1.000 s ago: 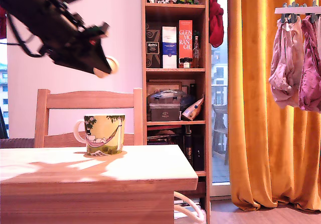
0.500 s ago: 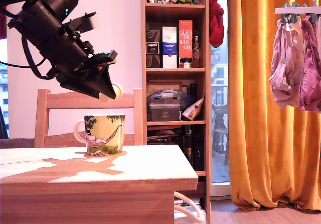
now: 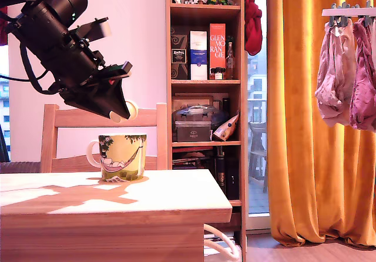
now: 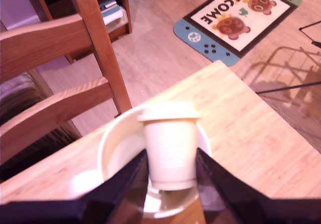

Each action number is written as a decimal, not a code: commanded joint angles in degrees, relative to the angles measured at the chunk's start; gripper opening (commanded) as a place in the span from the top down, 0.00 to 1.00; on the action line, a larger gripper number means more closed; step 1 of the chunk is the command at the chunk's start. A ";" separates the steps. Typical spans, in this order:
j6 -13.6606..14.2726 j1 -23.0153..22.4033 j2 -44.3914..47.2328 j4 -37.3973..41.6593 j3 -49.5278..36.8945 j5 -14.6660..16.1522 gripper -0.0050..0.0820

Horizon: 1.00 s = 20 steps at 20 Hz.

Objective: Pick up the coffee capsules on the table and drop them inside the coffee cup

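**A:** How many of each do you have in front of you?

**B:** You have one capsule (image 4: 170, 143), one cup (image 3: 122, 156) and one gripper (image 3: 123, 111). Your fingers (image 4: 125, 184) are closed on the capsule, one on each side of its tapered body, rim away from the wrist. In the wrist view it hangs right over the open mouth of the cup (image 4: 113, 148); in the exterior view it sits above the cup's rim, clear of it, with the arm slanting down from that view's left.

**A:** What can't you make out?

**B:** In the exterior view you only see a pale sliver of the capsule (image 3: 130, 110) past the dark fingers. The arm's upper part is cut off at the frame edge. The cup's handle (image 3: 91, 154) is only a pale blur in the wrist view.

**A:** And the surface and room?

**B:** Your desk (image 3: 176, 197) is light wood with a thick plank edge, crossed by sun patches and the arm's shadow. A wooden chair (image 3: 100, 118) stands behind it, then a shelf unit (image 3: 205, 68), orange curtains (image 3: 305, 115) and hanging laundry (image 3: 349, 80) on the exterior view's right. A "WELCOME" mat (image 4: 238, 15) lies on the floor.
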 commanded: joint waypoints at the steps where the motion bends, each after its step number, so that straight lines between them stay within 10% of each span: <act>1: 0.31 0.07 0.02 0.13 0.22 0.24 0.71; 8: 0.66 0.07 0.02 -0.48 0.22 -0.33 0.70; 12: 0.63 0.44 0.02 -0.59 0.22 -2.16 0.29; 20: 0.63 0.44 0.02 -0.57 0.22 -2.34 0.29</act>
